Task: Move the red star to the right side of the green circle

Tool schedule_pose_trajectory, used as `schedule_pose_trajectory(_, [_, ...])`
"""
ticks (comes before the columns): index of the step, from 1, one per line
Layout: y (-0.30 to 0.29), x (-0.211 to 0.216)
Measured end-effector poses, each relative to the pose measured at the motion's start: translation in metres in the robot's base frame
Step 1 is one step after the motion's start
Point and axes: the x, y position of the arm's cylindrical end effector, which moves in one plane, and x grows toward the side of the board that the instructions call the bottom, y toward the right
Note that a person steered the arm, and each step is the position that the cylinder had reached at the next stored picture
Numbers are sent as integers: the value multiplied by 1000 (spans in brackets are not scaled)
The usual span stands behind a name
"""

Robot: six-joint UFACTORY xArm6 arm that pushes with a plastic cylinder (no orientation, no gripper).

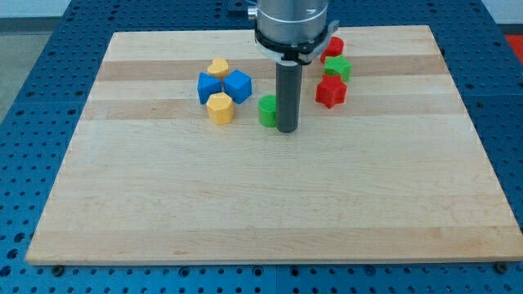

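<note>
My tip touching green circle — red star right.

My tip just right of green circle, red star beyond.

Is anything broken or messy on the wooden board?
No, nothing looks broken or spilled. The blocks all sit near the view's top of the board. My tip is right beside the green circle, on its right. The red star sits further right, apart from both.
</note>
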Motion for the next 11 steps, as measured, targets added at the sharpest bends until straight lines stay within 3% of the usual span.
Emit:
schedule_pose_trajectory(2, [-15, -26])
schedule_pose_trajectory(4, [108, 11])
schedule_pose_trajectory(5, [146, -23])
schedule_pose_trajectory(8, [63, -78])
schedule_pose_trajectory(9, [43, -67])
schedule_pose_trajectory(11, [63, -25])
